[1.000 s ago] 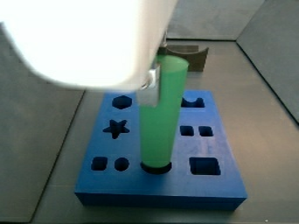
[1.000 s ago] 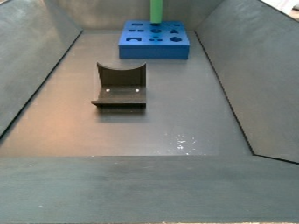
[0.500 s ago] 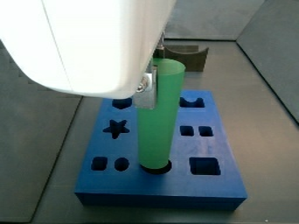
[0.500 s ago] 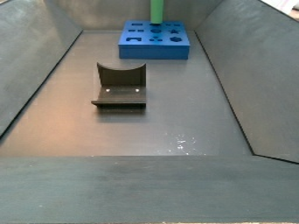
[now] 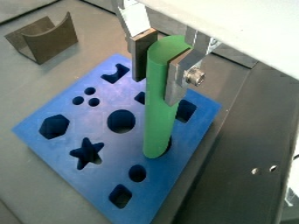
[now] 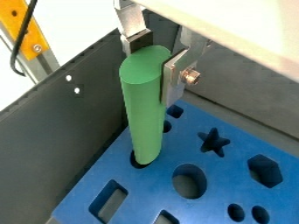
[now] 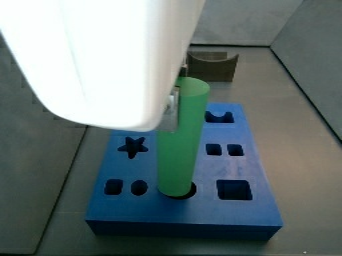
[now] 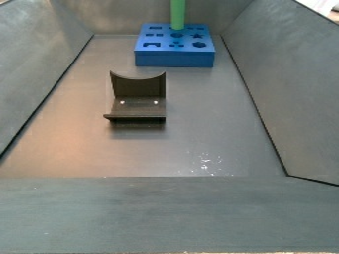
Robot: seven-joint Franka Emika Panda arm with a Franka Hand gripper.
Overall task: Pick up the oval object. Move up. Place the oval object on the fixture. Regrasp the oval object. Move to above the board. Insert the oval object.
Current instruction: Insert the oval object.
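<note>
- The oval object [image 5: 162,96] is seen standing upright with its lower end just above an oval hole near the edge of the board [image 5: 70,122], so the insert step looks to be just starting.
- The gripper [image 5: 166,54] is parked right above the board, its silver plates clamped on the upper part of the green peg; the same grip shows in both wrist views [image 6: 158,63].
- To finish cleanly, the peg should probably be kept dead vertical and pushed straight down, no sideways nudging, otherwise it could bind on the hole's rim.
- The peg isn't seated yet, so the grip is probably best not released until it's clearly bottomed out.
- In a wrist view the chosen hole sits close to the board's edge, with the grey bin wall [image 6: 70,96] just beside it, so room on that side is tight.
- The fixture [image 8: 135,97] sits empty, well apart from the board [image 8: 175,48], with plenty of open floor between them; straight up looks like the safest way out.
</note>
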